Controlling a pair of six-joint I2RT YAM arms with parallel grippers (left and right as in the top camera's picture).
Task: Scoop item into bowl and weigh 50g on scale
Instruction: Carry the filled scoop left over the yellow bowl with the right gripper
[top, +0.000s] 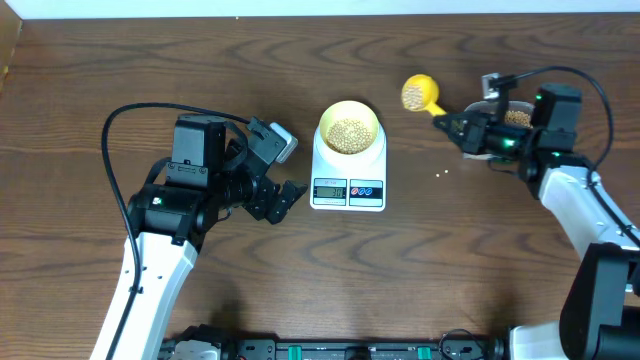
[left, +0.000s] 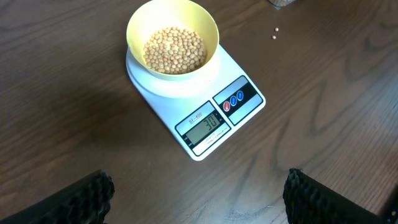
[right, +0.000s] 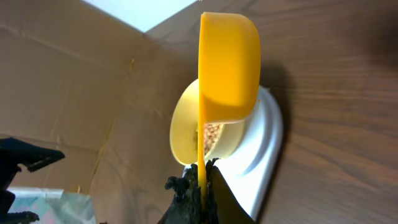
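The pale yellow bowl (top: 348, 130) sits on the white scale (top: 348, 178) at the table's middle and holds a layer of tan beans (top: 348, 134). It shows in the left wrist view too: bowl (left: 172, 45), scale (left: 211, 118), display reading about 30. My right gripper (top: 452, 126) is shut on the handle of a bright yellow scoop (top: 419, 93) with beans in it, held to the right of the scale. In the right wrist view the scoop (right: 227, 65) stands in front of the bowl (right: 186, 134). My left gripper (top: 285, 195) is open and empty, left of the scale.
A container of beans (top: 515, 117) stands at the far right, mostly behind the right arm. Loose beans lie on the table (top: 445, 174), also seen in the left wrist view (left: 275, 32). Cardboard walls edge the table's left side.
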